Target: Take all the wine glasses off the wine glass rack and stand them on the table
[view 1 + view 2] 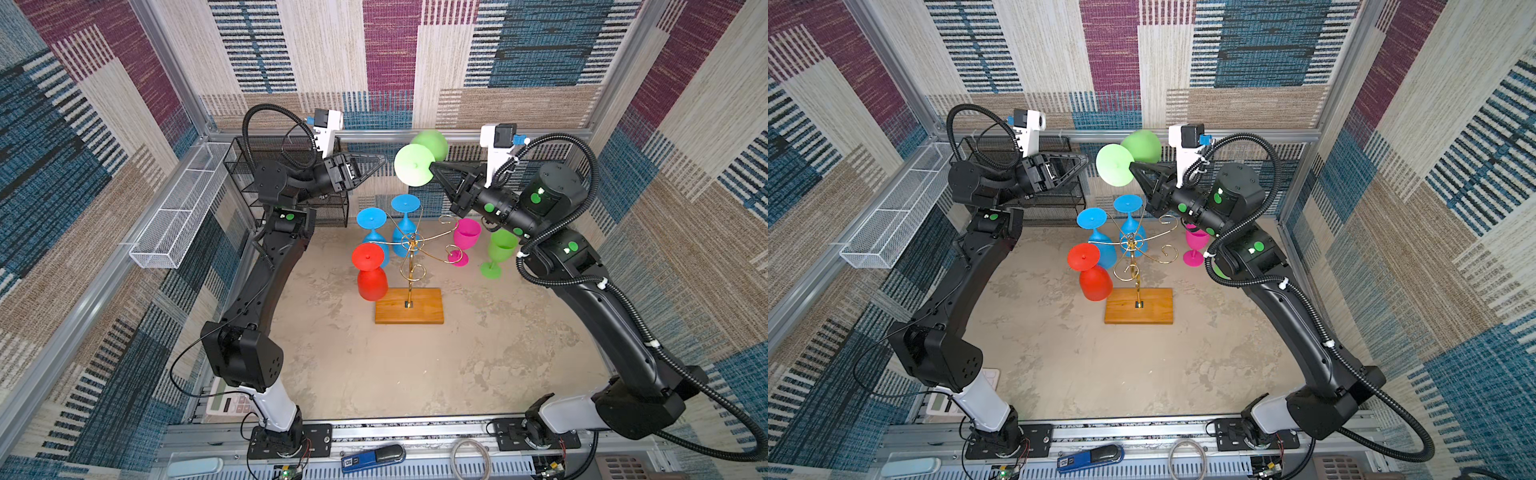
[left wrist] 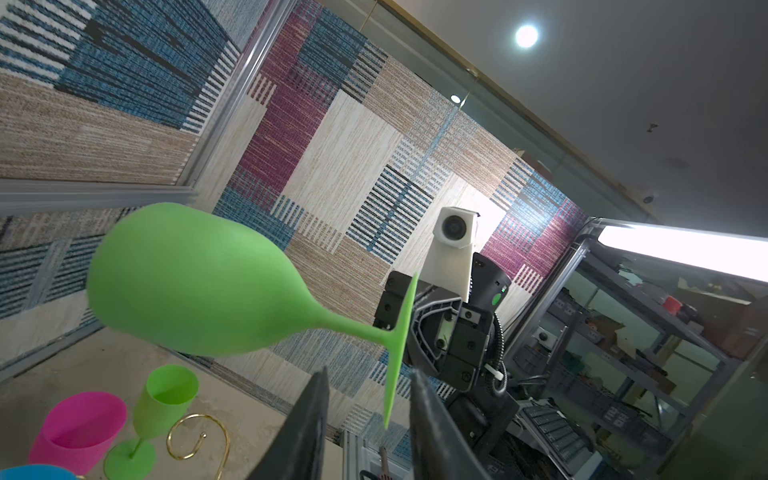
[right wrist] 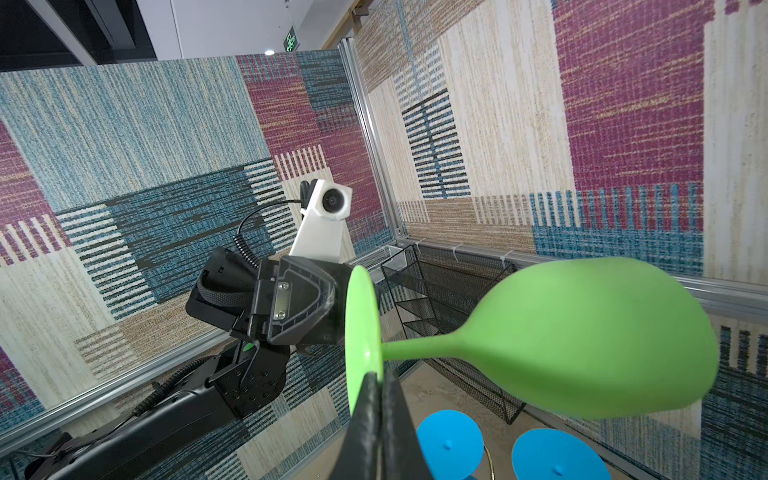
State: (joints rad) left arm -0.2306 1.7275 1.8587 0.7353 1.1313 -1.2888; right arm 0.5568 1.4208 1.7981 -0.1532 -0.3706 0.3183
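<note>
Patchwork walls [image 1: 328, 50] enclose tabletop [image 1: 374, 374] bearing wine glass rack [image 1: 424, 311]

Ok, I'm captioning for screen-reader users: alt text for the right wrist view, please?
The right hand is shut on the foot of a green wine glass, holding it sideways in mid-air. Beyond it are the left hand, a black mesh shelf and two blue glass feet.

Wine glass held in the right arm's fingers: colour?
Light green. The wine glass shows best in the right wrist view.
</note>
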